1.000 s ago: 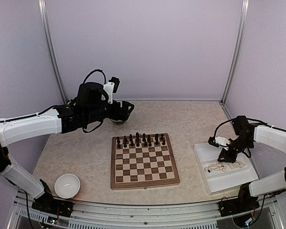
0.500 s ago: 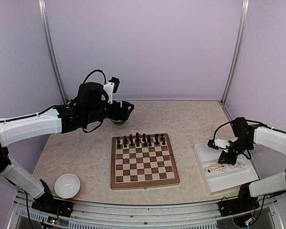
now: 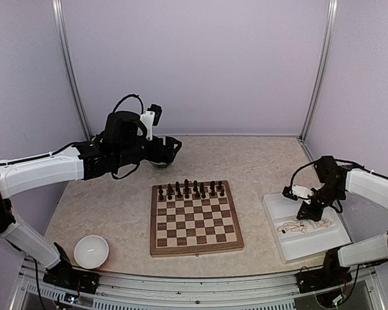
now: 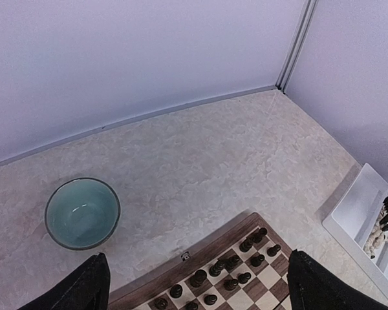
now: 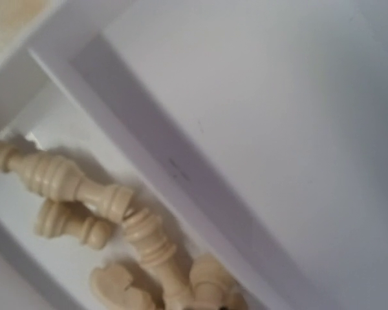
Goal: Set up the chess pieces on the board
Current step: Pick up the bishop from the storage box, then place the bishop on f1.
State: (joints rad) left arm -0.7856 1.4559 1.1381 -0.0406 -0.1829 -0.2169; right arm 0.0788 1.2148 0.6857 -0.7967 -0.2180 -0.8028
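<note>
pale stone table [image 3: 116, 206], purple walls [image 3: 194, 64]. top view: the board [image 3: 196, 239] sits in the middle, dark men [image 3: 191, 189] on its far rows. the cream chess pieces [image 3: 302, 226] lie in the tray [image 3: 323, 248] on the right. the right gripper [image 3: 307, 213] hangs over them, now nearly shut; it was wider a second ago. i cannot tell if it holds one. left wrist view: the left gripper [image 4: 197, 287] is wide, empty. right wrist view: the pieces look light, hard, smooth; pinch one at its thin neck.
</note>
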